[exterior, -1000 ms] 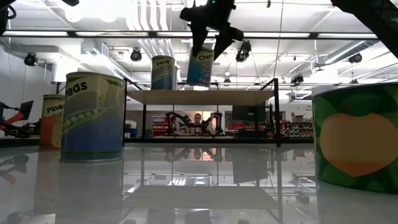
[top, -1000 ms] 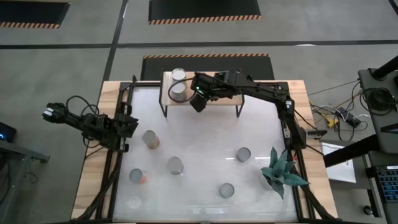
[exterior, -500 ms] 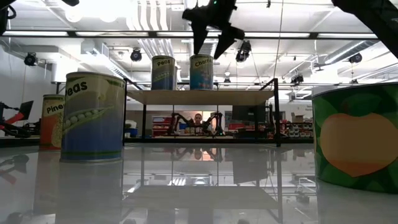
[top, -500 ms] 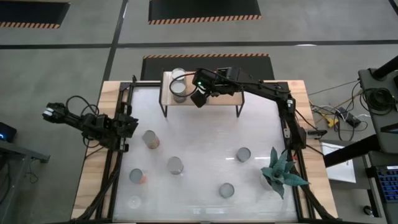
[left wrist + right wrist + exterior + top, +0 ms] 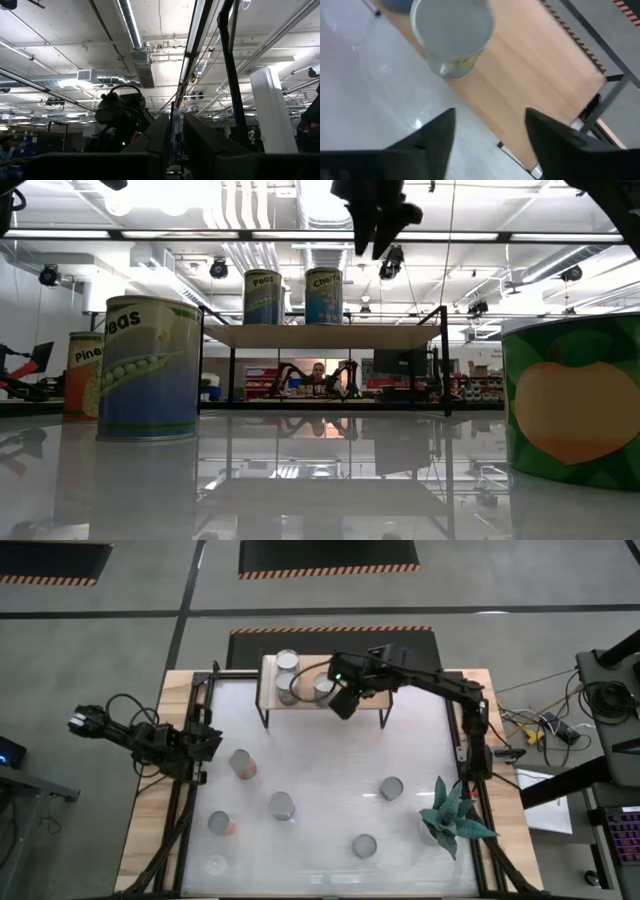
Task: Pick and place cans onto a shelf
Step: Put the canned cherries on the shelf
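The shelf (image 5: 355, 680) stands at the table's far edge on thin black legs. Three cans stand on it: two at its left end (image 5: 287, 661) (image 5: 290, 688), and one (image 5: 322, 688) nearer the middle. That last can shows in the right wrist view (image 5: 452, 35) and in the low view (image 5: 324, 296). My right gripper (image 5: 343, 700) (image 5: 490, 135) hangs open above the shelf, just right of this can, with nothing between its fingers. More cans (image 5: 242, 764) (image 5: 390, 788) stand on the white table top. My left gripper (image 5: 207, 738) rests shut at the table's left edge.
Several cans are spread over the near half of the table, among them a peas can (image 5: 150, 368) and a large one (image 5: 575, 395) close to the low camera. A green plant (image 5: 455, 815) stands at the right edge. The shelf's right half (image 5: 535, 65) is bare wood.
My right gripper has set its can upright on the shelf and let go of it. It then rose and moved toward the table's right edge, and its fingers drew closer together but stay apart. The can stands where it was put.
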Tool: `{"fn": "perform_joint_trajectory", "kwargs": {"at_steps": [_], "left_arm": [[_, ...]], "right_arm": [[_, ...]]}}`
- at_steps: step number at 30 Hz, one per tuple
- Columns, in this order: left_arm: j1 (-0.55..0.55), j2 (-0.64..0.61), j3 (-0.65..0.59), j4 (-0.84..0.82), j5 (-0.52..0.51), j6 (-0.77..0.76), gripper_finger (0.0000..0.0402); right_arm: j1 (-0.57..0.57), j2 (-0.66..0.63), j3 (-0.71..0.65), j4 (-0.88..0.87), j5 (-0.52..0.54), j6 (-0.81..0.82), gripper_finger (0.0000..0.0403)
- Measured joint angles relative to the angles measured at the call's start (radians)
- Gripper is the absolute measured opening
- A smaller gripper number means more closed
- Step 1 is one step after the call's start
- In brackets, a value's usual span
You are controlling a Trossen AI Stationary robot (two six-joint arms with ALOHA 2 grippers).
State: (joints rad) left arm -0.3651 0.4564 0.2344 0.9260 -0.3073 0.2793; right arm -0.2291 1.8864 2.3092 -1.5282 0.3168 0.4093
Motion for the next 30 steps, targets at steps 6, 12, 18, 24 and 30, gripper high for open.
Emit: {"fn": "perform_joint_trajectory", "kwargs": {"at_steps": [6,12,18,24,30], "left_arm": [[0.000,0.000,0.000,0.000,0.000,0.000,0.0039],[0.000,0.000,0.000,-0.001,0.000,0.000,0.0039],[0.000,0.000,0.000,-0.001,0.000,0.000,0.0039],[0.000,0.000,0.000,-0.001,0.000,0.000,0.0039],[0.000,0.000,0.000,-0.001,0.000,0.000,0.0039]], "right_arm": [[0.009,0.014,-0.155,0.172,-0.003,-0.054,0.0096],[0.006,0.014,-0.230,0.343,-0.011,-0.127,0.0026],[0.006,0.014,-0.233,0.435,-0.063,-0.149,0.0009],[0.002,0.014,-0.233,0.453,-0.063,-0.166,0.0009],[-0.001,0.014,-0.235,0.457,-0.062,-0.175,0.0009]]}}
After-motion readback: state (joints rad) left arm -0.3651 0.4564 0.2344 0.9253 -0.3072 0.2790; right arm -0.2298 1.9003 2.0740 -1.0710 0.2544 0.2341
